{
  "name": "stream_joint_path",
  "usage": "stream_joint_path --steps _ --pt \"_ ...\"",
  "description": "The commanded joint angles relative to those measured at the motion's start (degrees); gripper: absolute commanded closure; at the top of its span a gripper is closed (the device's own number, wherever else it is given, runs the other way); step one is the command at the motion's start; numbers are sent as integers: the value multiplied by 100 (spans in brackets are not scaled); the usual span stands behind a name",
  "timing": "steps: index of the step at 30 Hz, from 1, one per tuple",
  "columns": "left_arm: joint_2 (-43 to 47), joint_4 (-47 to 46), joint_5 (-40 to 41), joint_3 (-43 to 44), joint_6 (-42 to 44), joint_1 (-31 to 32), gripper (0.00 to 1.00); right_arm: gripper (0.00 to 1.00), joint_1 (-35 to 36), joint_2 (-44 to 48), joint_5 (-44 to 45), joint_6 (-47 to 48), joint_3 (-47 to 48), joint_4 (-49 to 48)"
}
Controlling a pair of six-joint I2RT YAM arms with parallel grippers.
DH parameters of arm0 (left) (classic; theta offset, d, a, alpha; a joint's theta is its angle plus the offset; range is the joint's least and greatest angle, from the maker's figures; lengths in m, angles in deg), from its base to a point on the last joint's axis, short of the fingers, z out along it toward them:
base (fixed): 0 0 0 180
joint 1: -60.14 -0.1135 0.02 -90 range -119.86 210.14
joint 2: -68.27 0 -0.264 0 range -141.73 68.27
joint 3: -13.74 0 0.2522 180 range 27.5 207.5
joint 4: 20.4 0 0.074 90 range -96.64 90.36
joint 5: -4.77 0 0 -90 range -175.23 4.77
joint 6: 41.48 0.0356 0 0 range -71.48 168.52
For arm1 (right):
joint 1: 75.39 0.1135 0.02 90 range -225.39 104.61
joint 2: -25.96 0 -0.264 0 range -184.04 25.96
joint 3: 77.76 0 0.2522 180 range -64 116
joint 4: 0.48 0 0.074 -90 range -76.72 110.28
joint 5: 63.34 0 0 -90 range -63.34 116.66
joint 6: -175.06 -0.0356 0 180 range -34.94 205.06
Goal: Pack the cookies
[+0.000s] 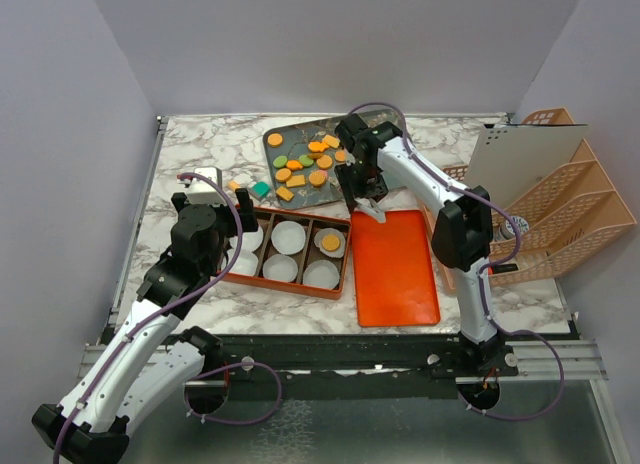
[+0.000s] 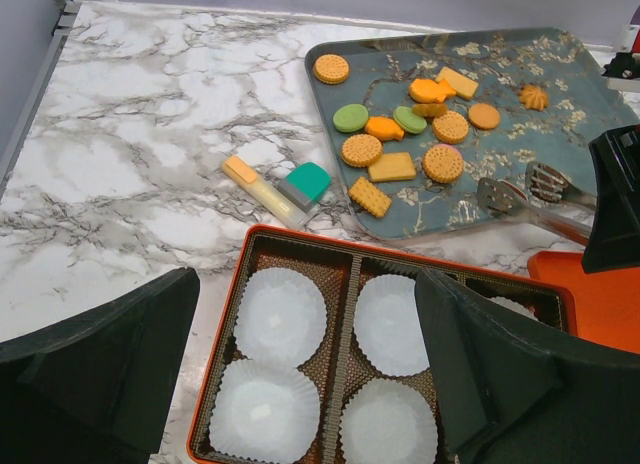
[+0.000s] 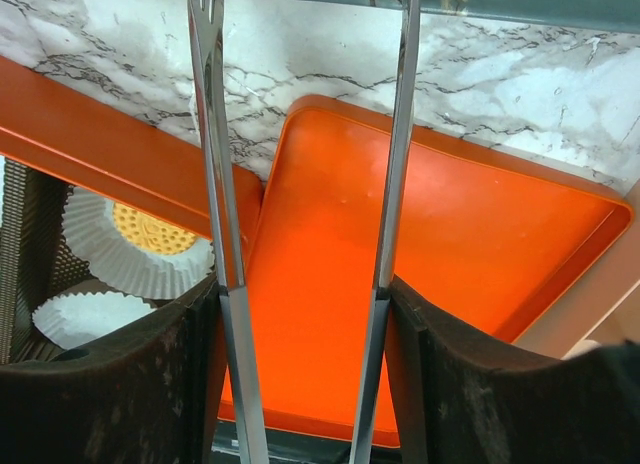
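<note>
Several cookies [image 1: 305, 164], mostly orange with a few green ones, lie on a blue-grey patterned tray [image 1: 280, 136]; they also show in the left wrist view [image 2: 400, 134]. The orange box [image 1: 290, 252] holds white paper cups, and one round cookie [image 1: 329, 243] sits in the far right cup [image 3: 150, 229]. My right gripper [image 1: 365, 189] holds metal tongs [image 3: 210, 134]. The tongs' arms stand apart and empty, and their tips [image 2: 520, 189] are at the tray's near right edge. My left gripper [image 2: 305, 284] is open and empty above the box's left cups [image 2: 280, 314].
The flat orange lid [image 1: 393, 269] lies right of the box. A teal block [image 2: 308, 180] and a yellow block [image 2: 255, 189] lie on the marble between tray and box. Peach wire baskets [image 1: 560, 214] and a white board [image 1: 520, 154] stand at the right.
</note>
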Motion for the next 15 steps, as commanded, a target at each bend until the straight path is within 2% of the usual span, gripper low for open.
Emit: stream_joint_path --steps 1,7,15 --pt "53 -82 76 -63 56 27 2 40 -13 -160 -213 4 323 266" --pt "53 -82 100 -65 65 23 2 42 -71 -245 -567 -240 376 256" --pt "14 -90 130 -57 81 82 2 44 -69 -277 -424 -529 407 423"
